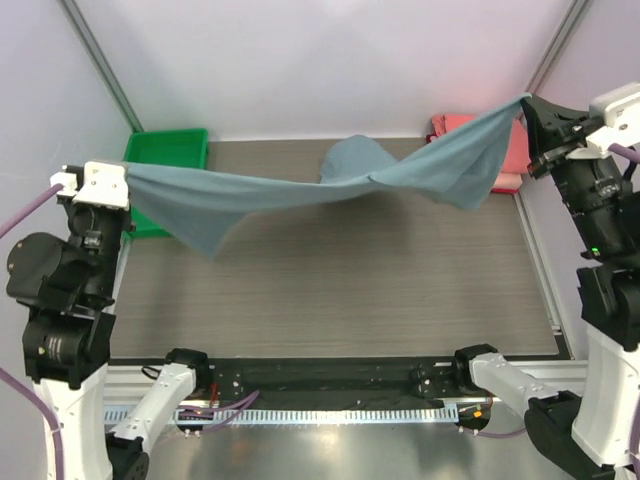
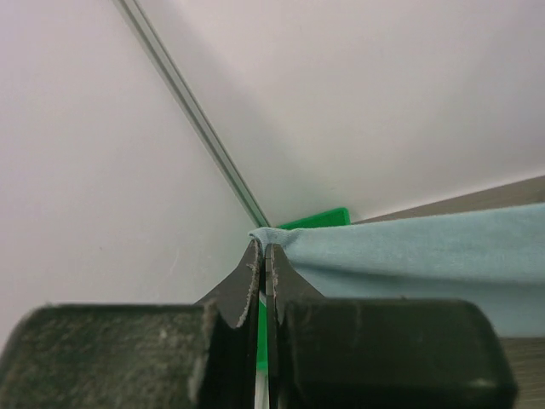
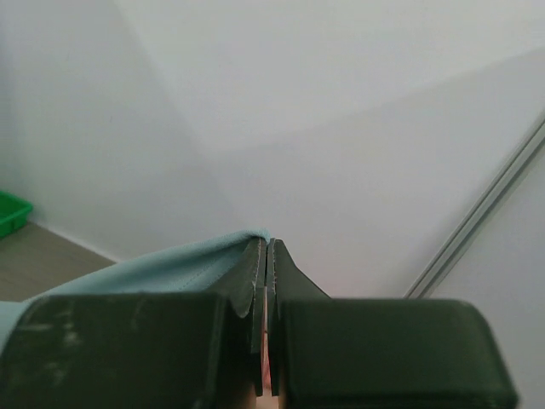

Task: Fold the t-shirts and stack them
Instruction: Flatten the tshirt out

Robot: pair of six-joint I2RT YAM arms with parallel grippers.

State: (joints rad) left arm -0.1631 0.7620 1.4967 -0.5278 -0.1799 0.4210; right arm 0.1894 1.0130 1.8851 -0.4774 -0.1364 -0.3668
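Note:
A dusty blue-grey t-shirt (image 1: 330, 180) hangs stretched in the air across the table between both arms, sagging in the middle with a flap drooping near the left. My left gripper (image 1: 128, 172) is shut on its left corner, high at the table's left side; the pinched cloth (image 2: 409, 256) runs off to the right from the left gripper (image 2: 265, 243). My right gripper (image 1: 527, 101) is shut on the other corner at the far right. In the right wrist view the cloth (image 3: 153, 268) leaves the right gripper (image 3: 266, 245) leftward. Folded coral-pink t-shirts (image 1: 505, 150) lie at the back right, partly hidden by the blue one.
A green plastic tray (image 1: 170, 150) stands at the back left, partly behind the hanging shirt, and shows as a green corner (image 2: 328, 218) in the left wrist view. White walls with metal posts (image 1: 100, 55) enclose the wood-grain table (image 1: 340, 290).

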